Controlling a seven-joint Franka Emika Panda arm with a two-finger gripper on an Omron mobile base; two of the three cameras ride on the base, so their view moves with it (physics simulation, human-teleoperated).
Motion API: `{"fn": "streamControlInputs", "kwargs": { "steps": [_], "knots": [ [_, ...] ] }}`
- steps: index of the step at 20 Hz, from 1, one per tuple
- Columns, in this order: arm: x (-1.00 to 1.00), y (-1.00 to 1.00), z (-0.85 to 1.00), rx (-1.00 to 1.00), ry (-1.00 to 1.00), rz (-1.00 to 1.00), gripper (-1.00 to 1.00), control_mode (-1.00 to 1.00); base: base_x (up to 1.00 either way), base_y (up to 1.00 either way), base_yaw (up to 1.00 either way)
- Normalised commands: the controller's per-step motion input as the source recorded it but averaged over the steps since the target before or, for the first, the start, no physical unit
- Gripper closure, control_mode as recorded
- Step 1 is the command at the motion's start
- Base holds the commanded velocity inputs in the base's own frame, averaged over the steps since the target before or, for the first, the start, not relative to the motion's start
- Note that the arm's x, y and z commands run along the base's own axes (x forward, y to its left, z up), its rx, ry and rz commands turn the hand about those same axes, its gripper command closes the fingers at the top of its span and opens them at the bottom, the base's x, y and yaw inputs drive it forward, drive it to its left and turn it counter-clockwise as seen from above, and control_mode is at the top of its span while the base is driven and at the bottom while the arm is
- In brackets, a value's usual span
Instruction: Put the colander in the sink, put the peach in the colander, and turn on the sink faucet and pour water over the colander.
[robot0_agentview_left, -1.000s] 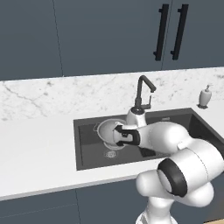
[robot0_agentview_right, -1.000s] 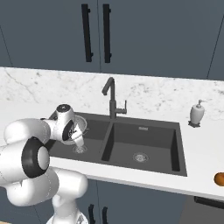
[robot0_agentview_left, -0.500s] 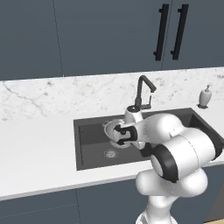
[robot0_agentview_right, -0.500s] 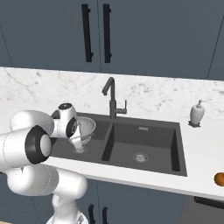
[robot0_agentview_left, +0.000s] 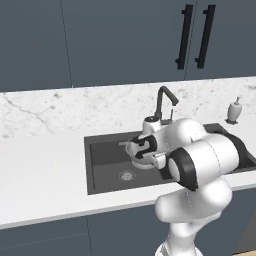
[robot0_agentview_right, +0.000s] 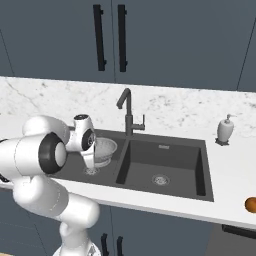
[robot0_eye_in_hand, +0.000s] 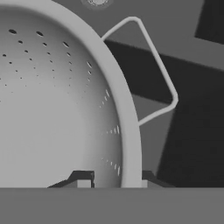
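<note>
My gripper (robot0_eye_in_hand: 114, 180) is shut on the rim of the colander (robot0_eye_in_hand: 57, 100), one fingertip inside the bowl and one outside. Beside the rim a wire side handle (robot0_eye_in_hand: 154, 65) sticks out. The silver-grey colander (robot0_agentview_left: 139, 154) (robot0_agentview_right: 103, 149) hangs low in the left basin of the dark sink (robot0_agentview_left: 105, 167) (robot0_agentview_right: 167, 150), under my gripper (robot0_agentview_left: 140, 148) (robot0_agentview_right: 91, 160). Whether it rests on the basin floor I cannot tell. The gooseneck sink faucet (robot0_agentview_left: 162, 101) (robot0_agentview_right: 127, 111) stands just behind, with no water running. The orange peach (robot0_agentview_right: 251, 204) lies on the counter's front right edge.
A white soap dispenser (robot0_agentview_left: 233, 111) (robot0_agentview_right: 225, 130) stands on the marble counter right of the sink. A round drain (robot0_agentview_right: 160, 179) marks the right basin, another drain (robot0_agentview_left: 126, 175) the left. Dark cabinets with black handles (robot0_agentview_right: 110, 37) rise behind.
The colander has shifted a little to the right inside the left basin, toward the faucet, still in my grip. My elbow has swung round.
</note>
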Motion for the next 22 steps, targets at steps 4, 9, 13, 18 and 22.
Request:
{"fn": "streamControlInputs", "kwargs": {
  "steps": [4,9,13,18,22],
  "knots": [
    [0.1,-0.02,-0.16,0.0,0.06,-0.05,1.0,-1.0,0.0,0.0,0.0],
    [0.17,0.0,-0.1,0.0,0.06,-0.06,1.0,-1.0,0.0,0.0,0.0],
    [0.13,0.0,-0.16,0.0,0.03,-0.07,1.0,-1.0,0.0,0.0,0.0],
    [0.18,0.0,-0.21,0.0,0.01,-0.05,1.0,-1.0,0.0,0.0,0.0],
    [0.19,0.0,-0.21,0.0,0.0,-0.05,1.0,-1.0,0.0,0.0,0.0]
  ]
}}
